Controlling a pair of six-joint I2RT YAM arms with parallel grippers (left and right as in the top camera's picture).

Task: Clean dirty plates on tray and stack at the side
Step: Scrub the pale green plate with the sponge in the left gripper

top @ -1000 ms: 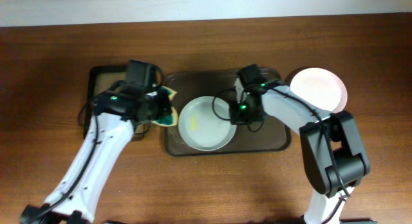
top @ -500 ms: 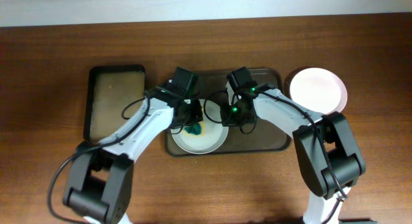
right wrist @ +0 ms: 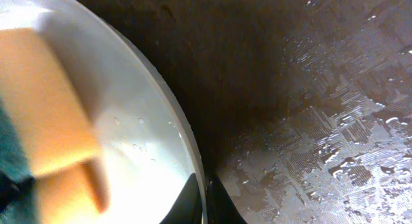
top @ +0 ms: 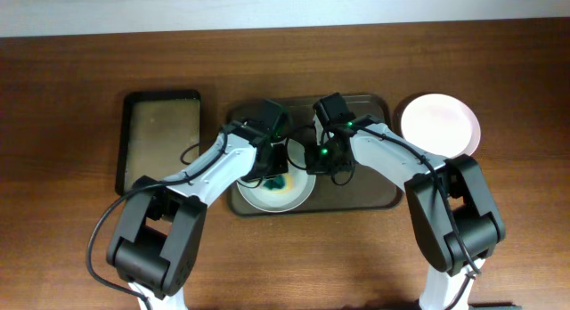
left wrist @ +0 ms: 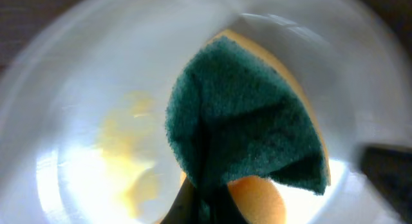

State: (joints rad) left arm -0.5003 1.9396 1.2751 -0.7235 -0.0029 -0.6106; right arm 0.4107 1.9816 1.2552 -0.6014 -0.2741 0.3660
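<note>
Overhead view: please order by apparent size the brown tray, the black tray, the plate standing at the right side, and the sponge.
Largest to smallest:
brown tray
black tray
side plate
sponge, partly hidden, so its full size is unsure, yet clearly smallest

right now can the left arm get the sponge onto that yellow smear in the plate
Probably yes. The left gripper holds the sponge inside the plate, and the yellow smear lies right beside it on bare plate with nothing between. The right gripper pinches the plate's rim, clear of that path.

Overhead; wrist cams close on plate (left wrist: pixel 64 69)
</note>
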